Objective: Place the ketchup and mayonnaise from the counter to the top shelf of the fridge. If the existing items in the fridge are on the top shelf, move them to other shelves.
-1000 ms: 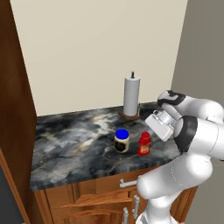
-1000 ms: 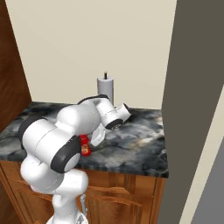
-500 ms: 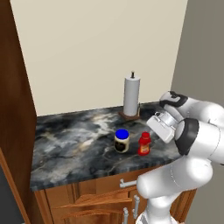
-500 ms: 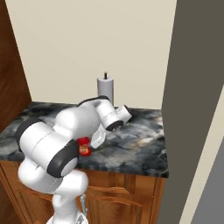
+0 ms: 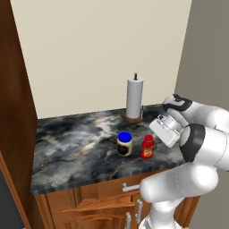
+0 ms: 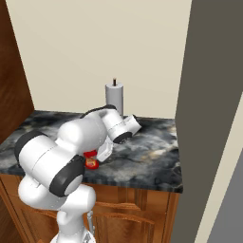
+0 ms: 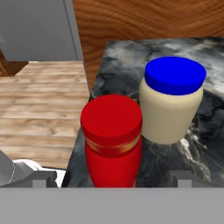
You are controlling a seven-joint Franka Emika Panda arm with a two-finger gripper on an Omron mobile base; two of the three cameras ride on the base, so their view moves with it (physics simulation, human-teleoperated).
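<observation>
**Pincer closing in on the ketchup, mayonnaise at risk**

Swung a little nearer the bottles since a second ago, wrist lowered toward the desk front. Pincer (image 7: 112, 183) held open, small dark tips spread wide either side of the red plastic ketchup bottle with its red cap (image 7: 113, 140), not yet touching it. Found the cream mayonnaise jar with the blue lid (image 7: 171, 104) just beside the ketchup, a narrow gap between them, both upright near the front edge of the dark marbled stone desk (image 5: 76, 147). Judged the far tip likely to clip the jar on the way in, tipping it or shoving it along. Judged a push on the ketchup toward the edge equally possible, given the floor close beyond. White paper towel roll on its wooden stand (image 5: 134, 98) well apart, no concern.
</observation>
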